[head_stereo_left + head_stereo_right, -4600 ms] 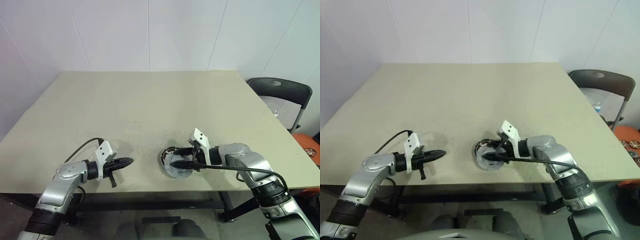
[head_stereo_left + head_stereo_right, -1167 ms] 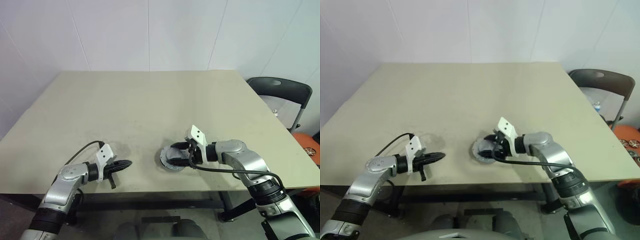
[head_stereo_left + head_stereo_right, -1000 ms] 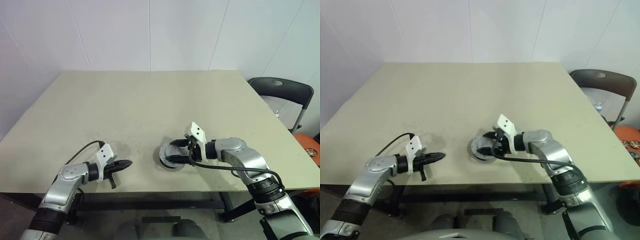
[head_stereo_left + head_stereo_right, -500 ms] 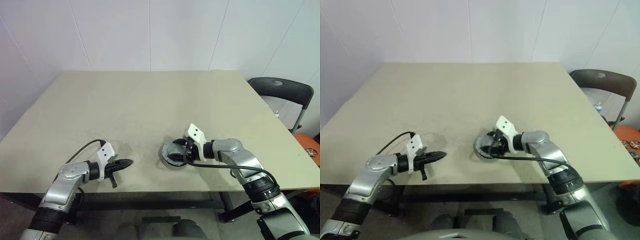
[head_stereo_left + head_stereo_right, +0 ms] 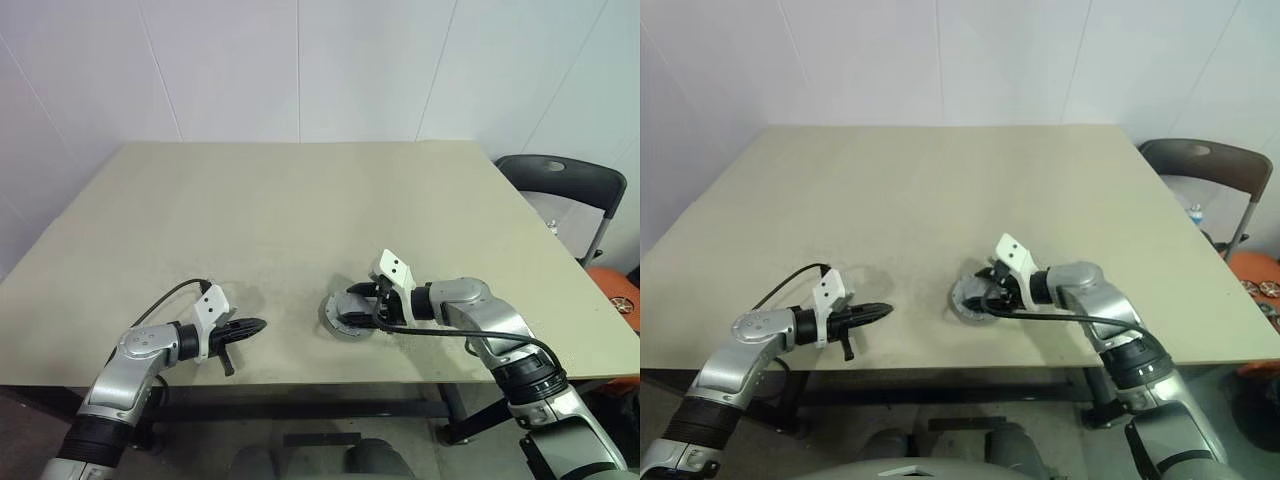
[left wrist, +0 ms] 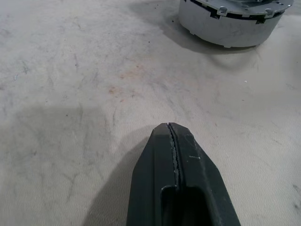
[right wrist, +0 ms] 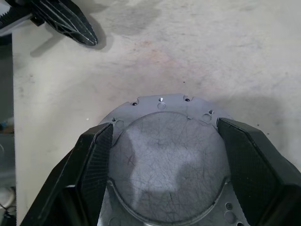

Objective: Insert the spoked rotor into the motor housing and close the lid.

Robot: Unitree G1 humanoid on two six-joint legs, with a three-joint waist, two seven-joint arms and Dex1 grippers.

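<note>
I see the motor housing (image 7: 167,165) lying flat on the table (image 5: 300,200), close to its near edge, a smooth grey disc face up. My right gripper (image 7: 167,160) is spread wide, its 2 fingers (image 7: 94,165) straddling the housing's raised round middle on either side; I cannot tell if they press it. My left gripper (image 6: 175,155) has its jaws closed on nothing, hovering over the table well apart from the housing on its left.
</note>
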